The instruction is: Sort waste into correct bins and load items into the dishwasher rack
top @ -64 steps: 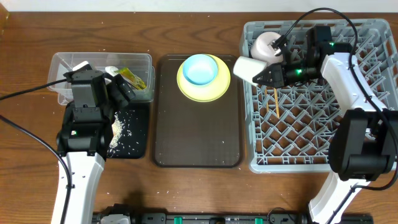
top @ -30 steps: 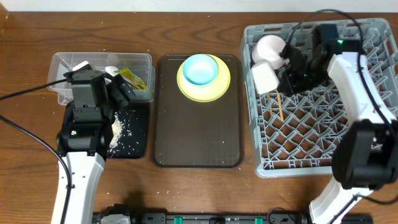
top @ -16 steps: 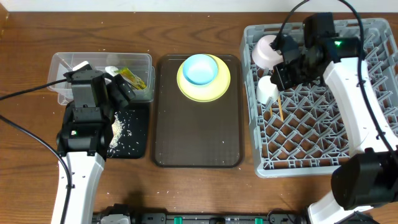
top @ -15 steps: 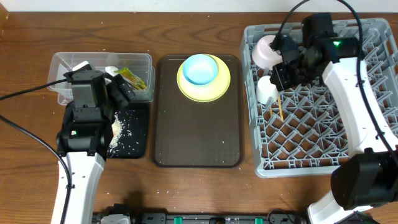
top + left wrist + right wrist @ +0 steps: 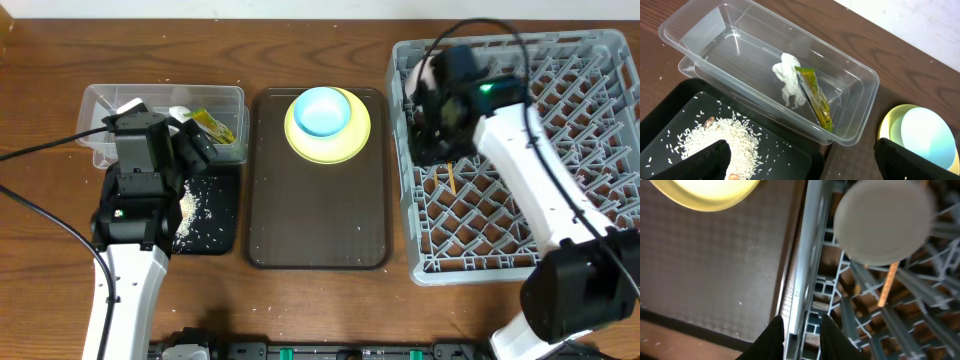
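Note:
The clear tub (image 5: pixel 100 100) holds the white tissue (image 5: pixel 789 80) and the snack wrapper (image 5: pixel 815 97). The rice (image 5: pixel 722 142) lies in the black tray (image 5: pixel 215 215). My left gripper (image 5: pixel 802 156) hangs open and empty above them. The blue bowl (image 5: pixel 322 110) sits on the yellow plate (image 5: pixel 340 148). My right gripper (image 5: pixel 802 335) is empty, its fingers a little apart on either side of the grey rack's left wall (image 5: pixel 805 275). In the rack (image 5: pixel 520 230) lie a chopstick (image 5: pixel 888 282) and a round white dish (image 5: pixel 882 222), cup or bowl I cannot tell.
The plate and bowl stand at the far end of the dark brown serving tray (image 5: pixel 318 215), between the bins and the rack. Stray rice grains dot the wooden table (image 5: pixel 300 300) near the front. The right arm (image 5: pixel 520 170) crosses the rack's left half.
My right gripper carried the white cup into the rack's back left, let it go there, and has turned and moved a little toward the front at the rack's left wall. The left arm has not moved.

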